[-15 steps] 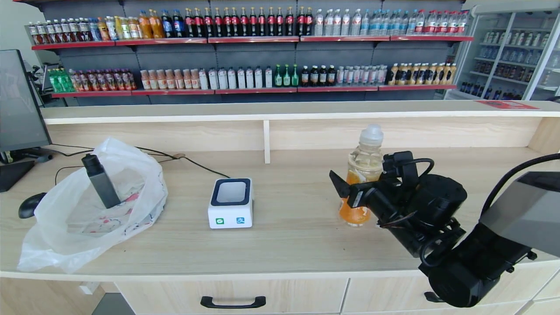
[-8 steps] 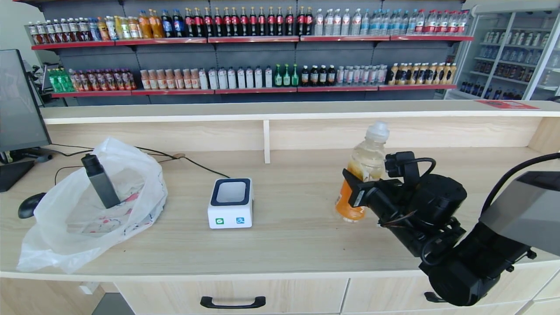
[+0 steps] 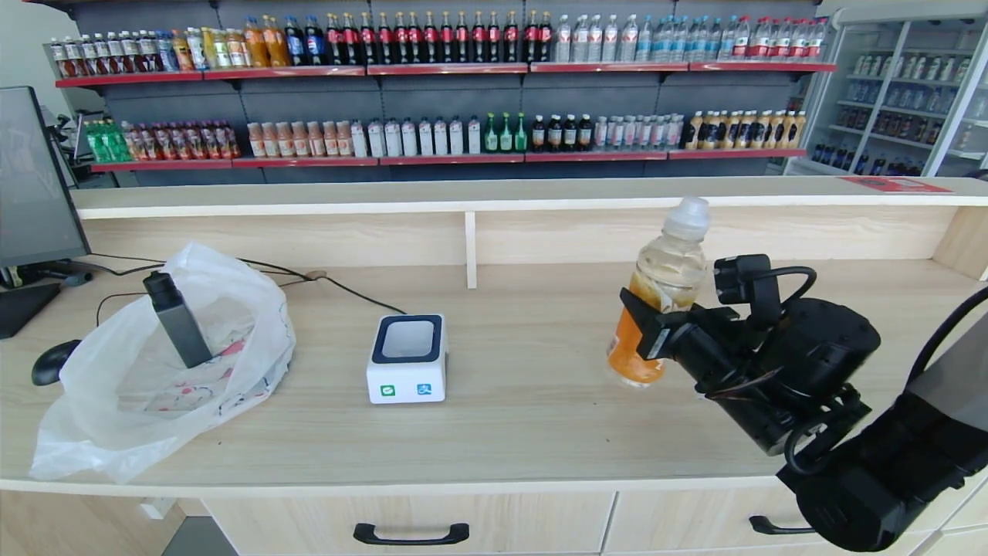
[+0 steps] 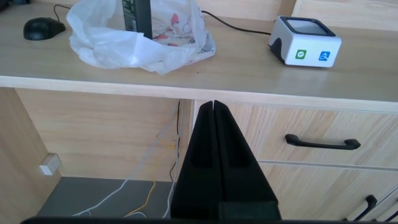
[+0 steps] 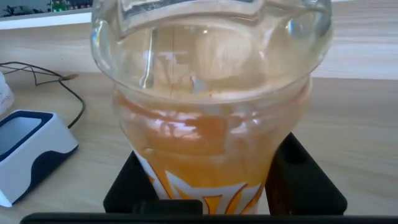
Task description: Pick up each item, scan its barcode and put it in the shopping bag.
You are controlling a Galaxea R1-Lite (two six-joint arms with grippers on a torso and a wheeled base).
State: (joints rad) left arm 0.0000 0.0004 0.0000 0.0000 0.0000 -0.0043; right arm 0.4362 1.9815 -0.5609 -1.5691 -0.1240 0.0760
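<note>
Right gripper (image 3: 658,320) is clamped on the orange drink bottle (image 3: 668,266), held tilted, cap leaning right, over the counter (image 3: 509,421). Left gripper (image 4: 214,109) is pressed closed, below the counter edge. Shopping bag (image 3: 116,409) is slumped open at far left. Scanner (image 3: 407,357) is set between bag and held bottle. A dark upright item (image 3: 177,320) is seen inside the bag, a mouse (image 3: 50,361) just beside it

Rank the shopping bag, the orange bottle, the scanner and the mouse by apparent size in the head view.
1. shopping bag: clearly largest
2. orange bottle: raised, so perhaps nearer the camera
3. scanner
4. mouse: smallest, partly behind the bag
</note>
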